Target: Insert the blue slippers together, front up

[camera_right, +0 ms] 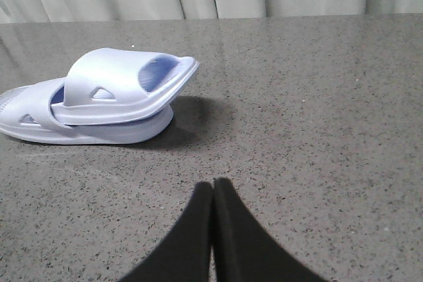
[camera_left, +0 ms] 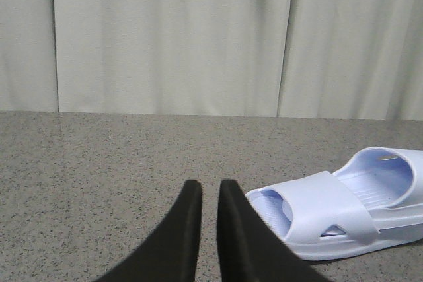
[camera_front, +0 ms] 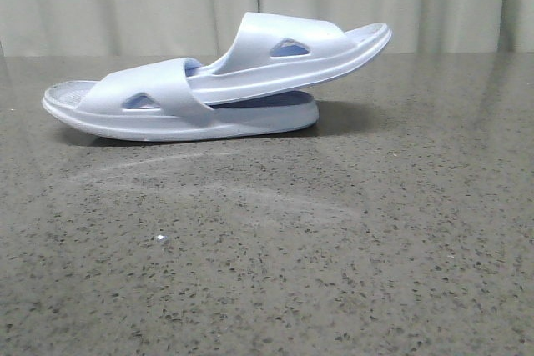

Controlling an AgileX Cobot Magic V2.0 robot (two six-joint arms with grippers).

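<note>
So the dark speckled stone tabletop (camera_front: 350,273) is taking up most of the front view, with pale curtains (camera_front: 125,2) hanging behind it, and the blue slippers (camera_front: 217,89) are sitting toward the far middle-left of it. The lower slipper (camera_front: 167,118) is lying flat on its sole, and the upper slipper (camera_front: 300,52) is pushed heel-first under the lower one's strap, with its toe end sticking out and tilting upward to the right. To me that's looking like the nesting is basically done. What could go wrong from here, I'm guessing: the raised one is only resting at an angle, so any bump from an arm could be popping it back out or sliding the whole pair across the smooth top. Both arms are sitting well apart from the pair, nothing touching. The left gripper (camera_left: 210,193) is hovering over bare table with its fingers nearly together, just a thin gap showing, slippers off to one side. The right gripper (camera_right: 213,189) is looking pressed fully together, holding nothing, with the pair farther out across the table.
</note>
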